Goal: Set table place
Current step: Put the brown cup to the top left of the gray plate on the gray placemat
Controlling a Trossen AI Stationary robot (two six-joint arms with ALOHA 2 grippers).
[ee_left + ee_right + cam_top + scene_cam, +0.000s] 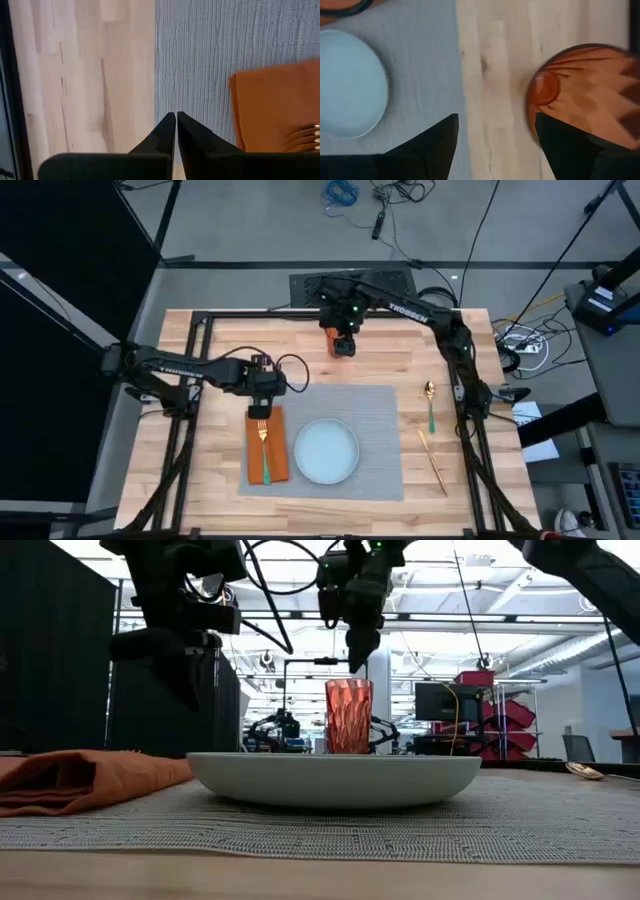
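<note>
We see the table (210,480), light wood, carrying everything, and we take the grey placemat (375,430) near its middle as our landmark. On the placemat's centre sits the pale-blue plate (326,451), and on the placemat's left part, just beside the plate, lies the orange napkin (278,455) with a green-handled gold fork (264,448) resting along it. The left gripper (176,116) hangs over the placemat's left far corner, near the napkin's far end, its jaws clenched together on nothing. Off the placemat, beyond its far edge on bare wood, stands the orange tumbler (343,345), upright. The right gripper (495,125) hovers above the tumbler with its jaws released and spread wide; in the low view its tips seem to end just above the rim, though we cannot tell for sure whether they touch it. To the right of the placemat, on bare wood, lie a green-handled gold spoon (430,406) and, nearer the front edge, a slim gold piece (433,461) that looks like a knife, both apart from the placemat.
</note>
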